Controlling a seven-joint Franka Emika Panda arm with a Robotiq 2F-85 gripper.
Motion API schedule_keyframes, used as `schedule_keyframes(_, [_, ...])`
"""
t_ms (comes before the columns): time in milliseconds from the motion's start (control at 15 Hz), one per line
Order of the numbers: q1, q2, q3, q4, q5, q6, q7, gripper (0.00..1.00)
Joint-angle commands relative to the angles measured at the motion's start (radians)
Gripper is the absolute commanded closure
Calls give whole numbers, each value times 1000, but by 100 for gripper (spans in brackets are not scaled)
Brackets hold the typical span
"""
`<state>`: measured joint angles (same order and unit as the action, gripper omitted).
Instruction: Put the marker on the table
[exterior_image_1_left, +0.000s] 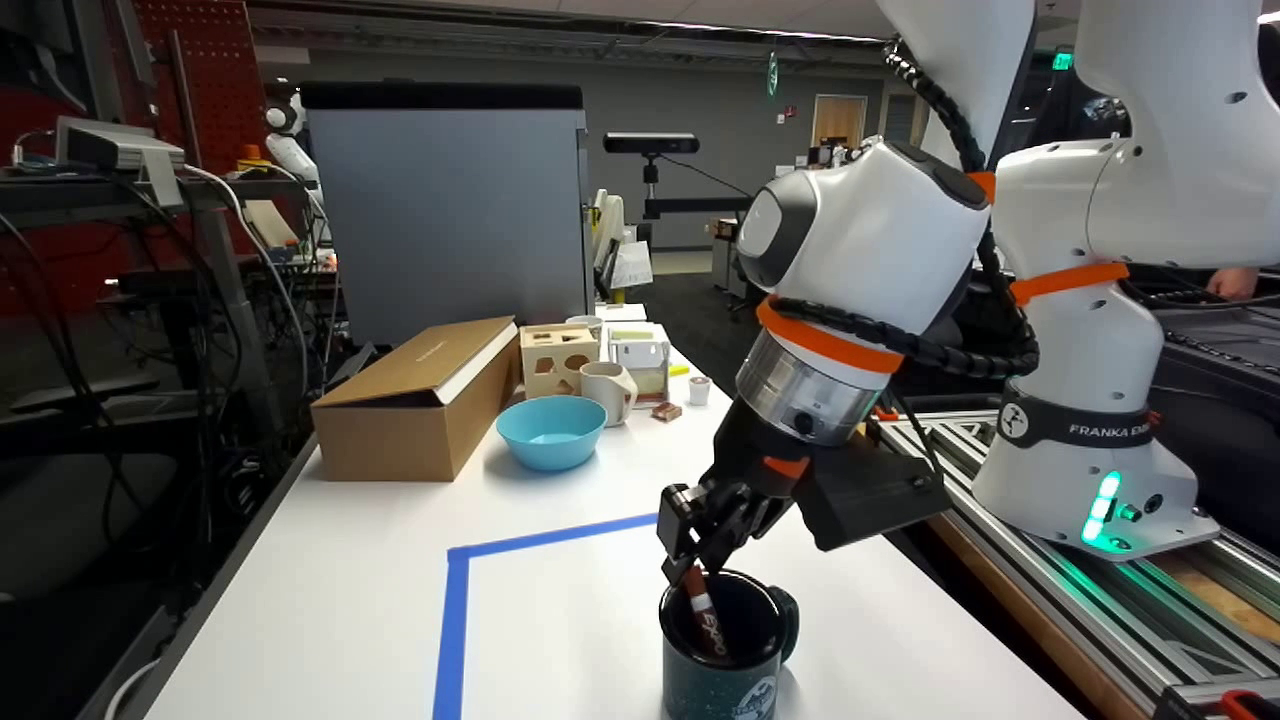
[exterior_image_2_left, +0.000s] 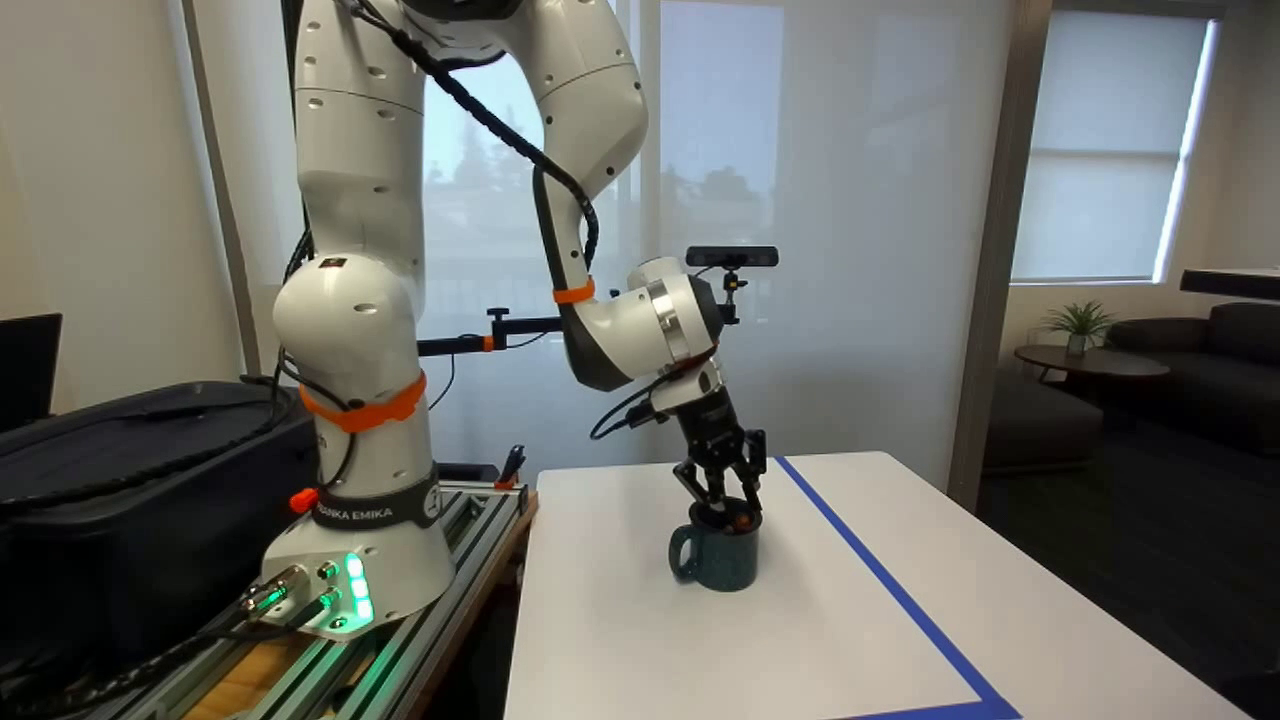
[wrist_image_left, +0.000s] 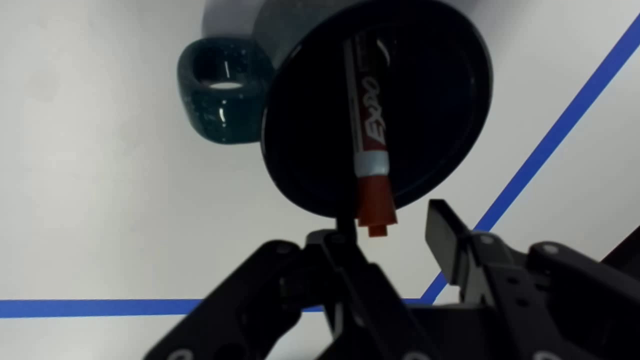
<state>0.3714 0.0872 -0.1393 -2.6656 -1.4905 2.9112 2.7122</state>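
Observation:
The marker (wrist_image_left: 372, 115), dark with a white band and a red cap, leans inside the dark green cup (exterior_image_1_left: 700, 690), cap end up. Its cap also shows in the exterior views, on the marker (exterior_image_1_left: 700, 597) and faintly on the marker (exterior_image_2_left: 742, 522). The cup (exterior_image_2_left: 725, 565) stands upright on the white table (exterior_image_1_left: 330, 600), inside the blue tape outline (exterior_image_1_left: 455, 620). My gripper (wrist_image_left: 392, 220) is open, tilted over the cup's mouth. In the wrist view one finger is close beside the red cap and the other is apart from it. Contact cannot be told.
A blue bowl (exterior_image_1_left: 552, 440), a cardboard box (exterior_image_1_left: 400, 430), a light mug (exterior_image_1_left: 606, 390) and a wooden shape box (exterior_image_1_left: 558, 355) stand at the table's far end. A small white cup (exterior_image_1_left: 699, 390) is near them. The robot's grey railed bench (exterior_image_1_left: 1080, 610) borders the table.

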Motion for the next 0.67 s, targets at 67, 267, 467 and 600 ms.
schedule_keyframes(67, [-1, 20, -7, 10, -23, 32, 52, 56])
schedule_keyframes(267, [-1, 21, -10, 10, -22, 30, 51, 82])
schedule_keyframes(467, [1, 10, -11, 7, -21, 28, 51, 99])
schedule_keyframes(600, [3, 3, -9, 4, -20, 32, 51, 95])
